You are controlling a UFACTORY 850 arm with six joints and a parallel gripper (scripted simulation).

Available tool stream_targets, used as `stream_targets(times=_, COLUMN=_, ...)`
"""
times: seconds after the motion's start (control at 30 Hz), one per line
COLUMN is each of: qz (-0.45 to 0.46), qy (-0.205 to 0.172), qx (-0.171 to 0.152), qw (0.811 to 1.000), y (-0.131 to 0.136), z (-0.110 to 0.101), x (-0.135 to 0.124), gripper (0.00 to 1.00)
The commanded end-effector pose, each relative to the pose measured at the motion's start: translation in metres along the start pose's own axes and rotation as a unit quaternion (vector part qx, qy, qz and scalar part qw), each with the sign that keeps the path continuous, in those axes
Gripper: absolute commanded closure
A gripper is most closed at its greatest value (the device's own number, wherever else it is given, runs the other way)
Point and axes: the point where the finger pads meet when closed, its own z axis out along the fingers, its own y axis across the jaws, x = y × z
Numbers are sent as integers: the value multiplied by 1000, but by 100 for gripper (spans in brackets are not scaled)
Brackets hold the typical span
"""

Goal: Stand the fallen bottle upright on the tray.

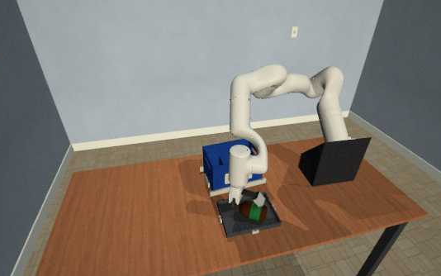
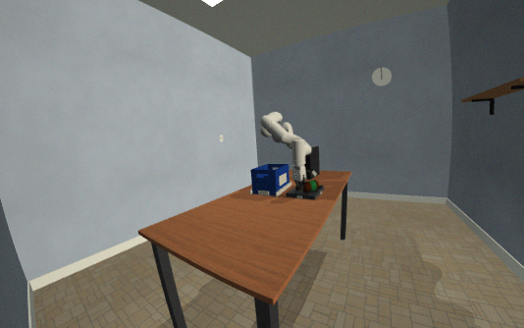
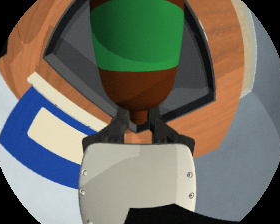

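Note:
A brown bottle (image 1: 253, 211) with a green label lies on its side on the dark grey tray (image 1: 248, 219). In the wrist view the bottle (image 3: 135, 43) stretches away from the fingers, its narrow neck toward them. My gripper (image 3: 138, 101) (image 1: 234, 202) is shut on the bottle's neck, low over the tray's left part. In the exterior view the bottle (image 2: 310, 186) and tray (image 2: 305, 193) look small beside the arm.
A blue crate (image 1: 228, 164) on a pale base stands just behind the tray, close to the wrist; it shows in the far view (image 2: 270, 179) too. The arm's black base box (image 1: 334, 160) stands at the back right of the table.

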Motion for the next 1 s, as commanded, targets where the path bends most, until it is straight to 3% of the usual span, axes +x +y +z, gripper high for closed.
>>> stream_targets(times=0.0, qz=0, qy=-1, qx=-1, qw=1000, y=1, z=-2, x=-1, gripper=100)
stream_targets(times=0.97, qz=0, qy=-1, qx=-1, qw=1000, y=1, z=-21, x=-1, gripper=100)
